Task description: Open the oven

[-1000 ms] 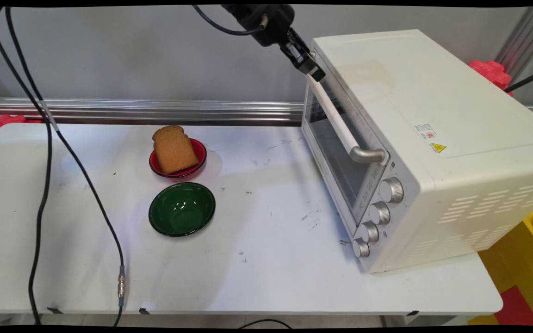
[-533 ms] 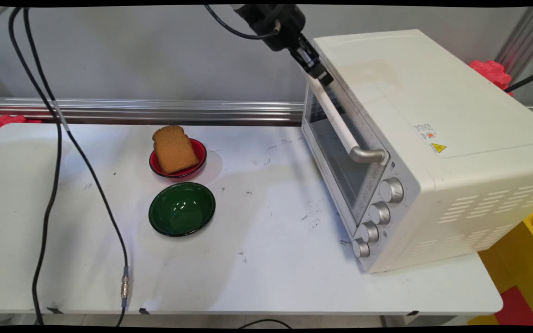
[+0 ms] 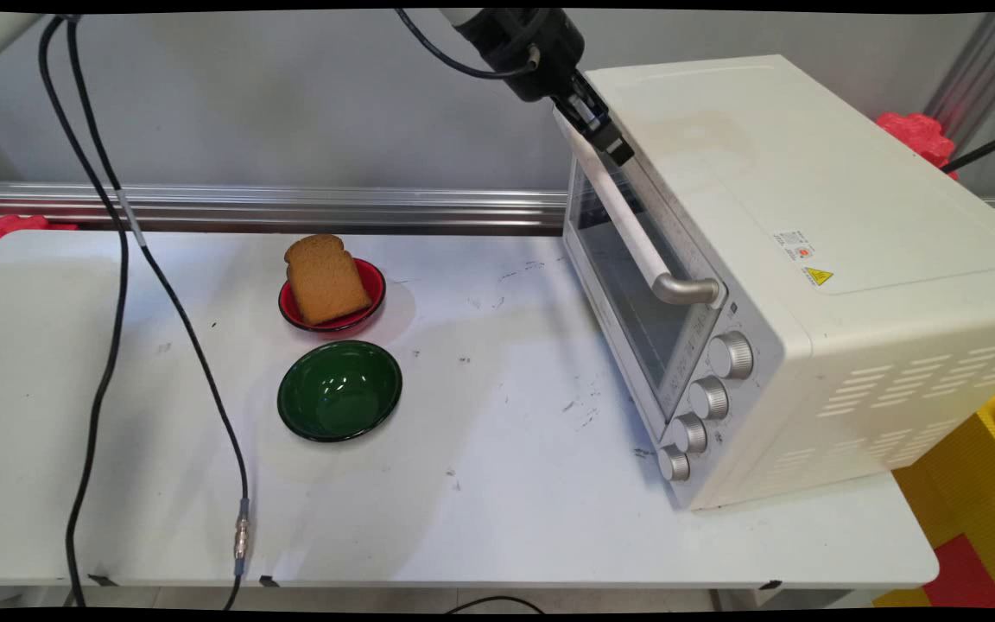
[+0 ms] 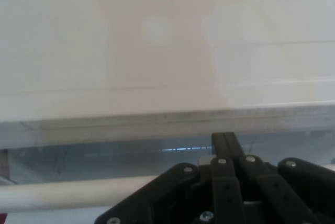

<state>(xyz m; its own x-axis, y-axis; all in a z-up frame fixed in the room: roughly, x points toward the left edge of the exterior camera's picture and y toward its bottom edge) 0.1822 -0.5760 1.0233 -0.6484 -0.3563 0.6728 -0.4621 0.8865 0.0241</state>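
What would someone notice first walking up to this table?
The big cream-white toaster oven on the table's right side, with the black two-finger gripper at the far upper end of its door by the long white handle bar. Left of it, a brown slice of bread leans in a small red bowl, with an empty dark green bowl nearer the camera.

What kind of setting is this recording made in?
Most likely a robotics lab staging a kitchen scene: a white toaster oven and two bowls, the red one holding bread, sit on a scuffed white table edged by an aluminium rail.
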